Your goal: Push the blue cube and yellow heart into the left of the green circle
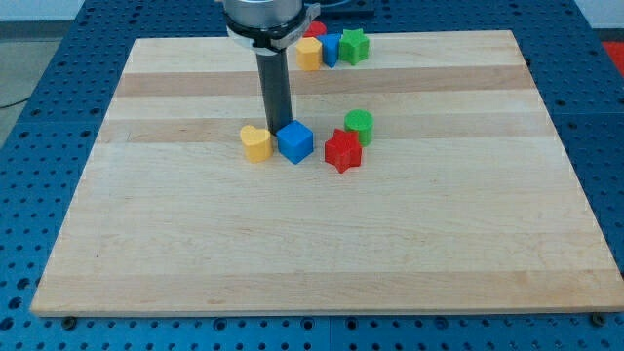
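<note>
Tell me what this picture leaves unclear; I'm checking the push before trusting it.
- My tip: whether its end touches the blue cube or yellow heart can't be told.
- Red block at the view's top: mostly hidden behind the yellow block; shape unclear.
- Arm: cut off by the view's top edge.

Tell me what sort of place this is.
Probably a robotics lab bench: a wooden board lies on a blue perforated table, and my tip sits just behind a blue cube and yellow heart, among other small coloured blocks.
</note>
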Tool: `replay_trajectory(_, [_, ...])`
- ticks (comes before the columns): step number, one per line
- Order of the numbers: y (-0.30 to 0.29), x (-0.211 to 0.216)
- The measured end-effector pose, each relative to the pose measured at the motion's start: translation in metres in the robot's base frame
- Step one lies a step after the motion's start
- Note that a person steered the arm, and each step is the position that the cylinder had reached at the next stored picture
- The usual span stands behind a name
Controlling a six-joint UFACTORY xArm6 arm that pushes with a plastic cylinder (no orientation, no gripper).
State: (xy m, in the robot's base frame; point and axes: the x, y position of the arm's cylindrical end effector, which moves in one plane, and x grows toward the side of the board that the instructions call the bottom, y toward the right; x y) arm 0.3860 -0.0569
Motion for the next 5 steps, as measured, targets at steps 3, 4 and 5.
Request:
replay_trajectory(3, [-0.146, -0.018])
replay_trajectory(4, [-0.163, 0.024])
replay_trajectory(5, [-0.125, 0.036])
